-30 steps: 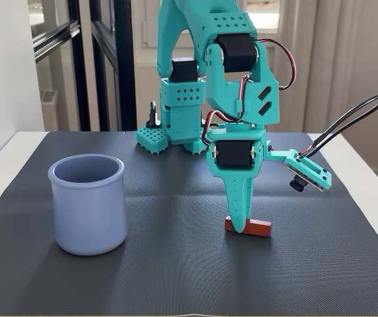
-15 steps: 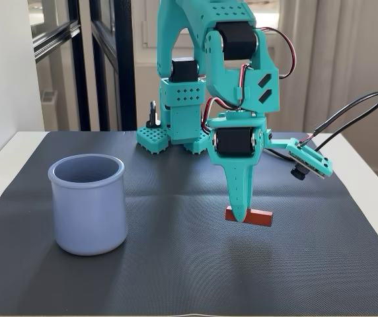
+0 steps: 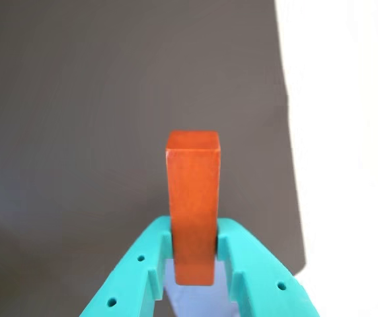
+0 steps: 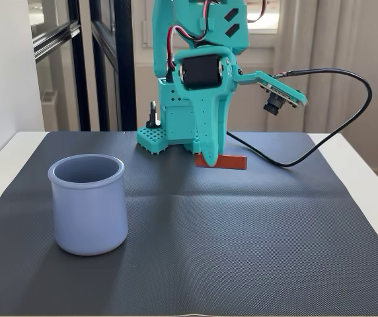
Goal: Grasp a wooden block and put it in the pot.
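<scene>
While the wooden block (image 4: 222, 161) is clamped between the closed fingers (image 4: 210, 160), it is carried clear above the dark mat (image 4: 255, 231) on the desk (image 4: 364, 165), as seen in the fixed view. In the wrist view the block (image 3: 193, 205) is pinched near one end, and its long axis is pointed toward 12 o'clock, away from the fingers (image 3: 193, 254). In the fixed view that axis is held level and is run out toward 3 o'clock. The pot (image 4: 88, 203) is stood upright on the mat, well apart, at about 8 o'clock from the block, with its mouth open upward. By this judgement, a sweep toward the pot is called for, so that the block is brought over the rim before release.
</scene>
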